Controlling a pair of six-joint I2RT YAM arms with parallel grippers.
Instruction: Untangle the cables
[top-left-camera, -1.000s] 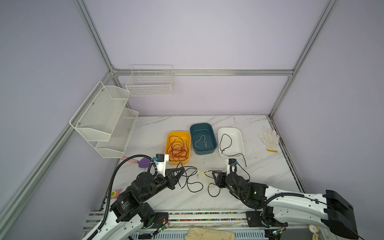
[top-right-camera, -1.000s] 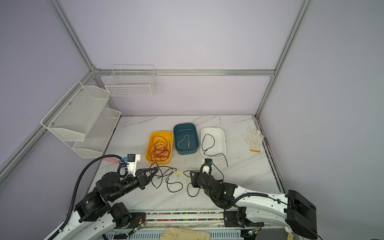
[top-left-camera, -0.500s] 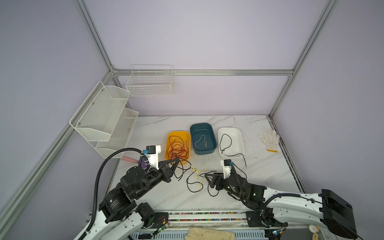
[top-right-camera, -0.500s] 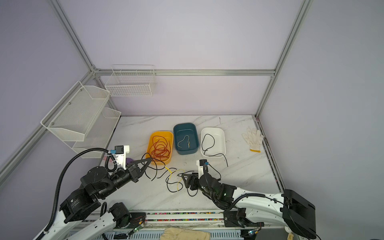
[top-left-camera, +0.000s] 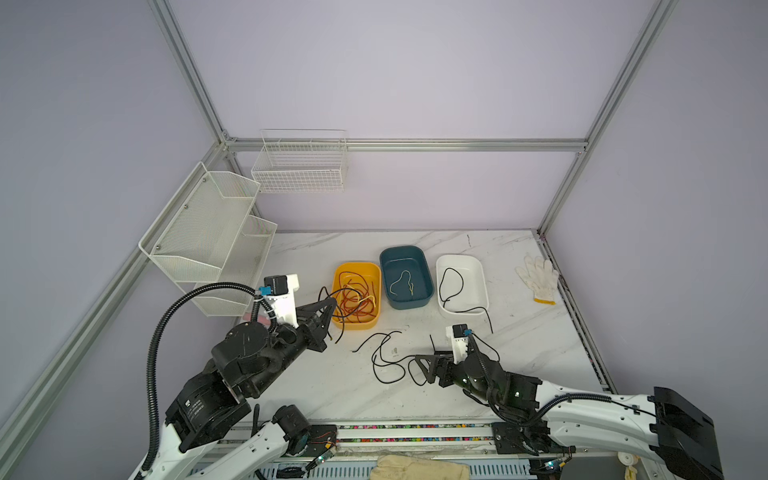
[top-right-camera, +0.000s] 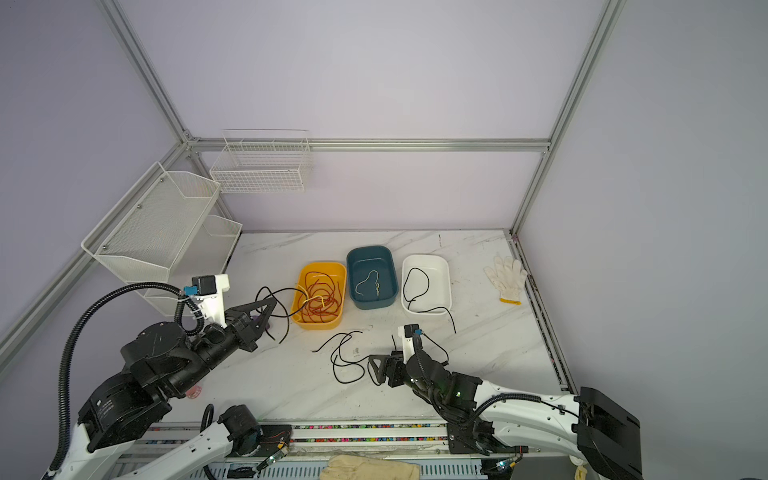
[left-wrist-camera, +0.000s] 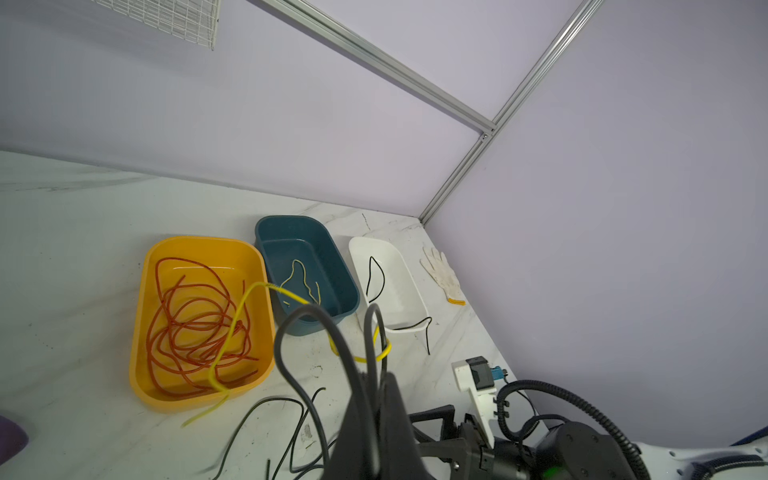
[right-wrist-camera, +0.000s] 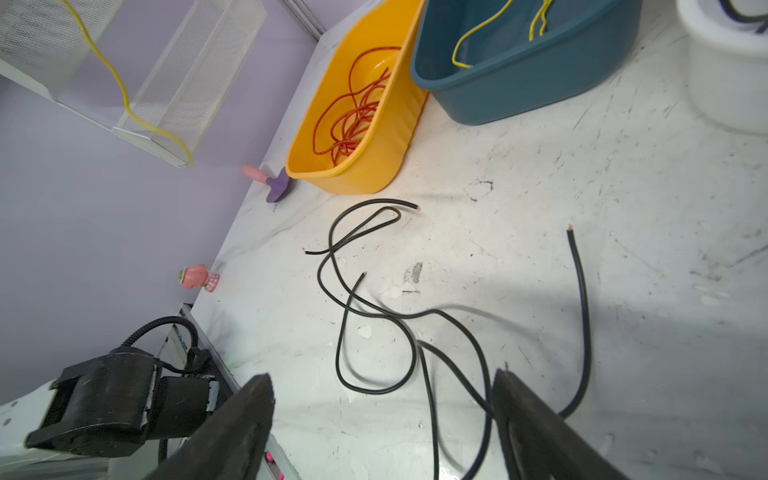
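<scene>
Left wrist view: the cables in hand, black loops (left-wrist-camera: 309, 308) tangled with a yellow strand (left-wrist-camera: 232, 328), are pinched in the pressed-together left end effector (left-wrist-camera: 371, 380) beside the yellow bin (left-wrist-camera: 174, 401), probably held high so the colours hang apart. The right end effector (right-wrist-camera: 380, 376) hangs spread over loose black cables (right-wrist-camera: 390, 316) on the worktop (right-wrist-camera: 540, 166).

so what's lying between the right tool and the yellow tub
Loose black cables sprawled on the tabletop; the right wrist view shows them between the open right tool and the yellow tub.
</scene>
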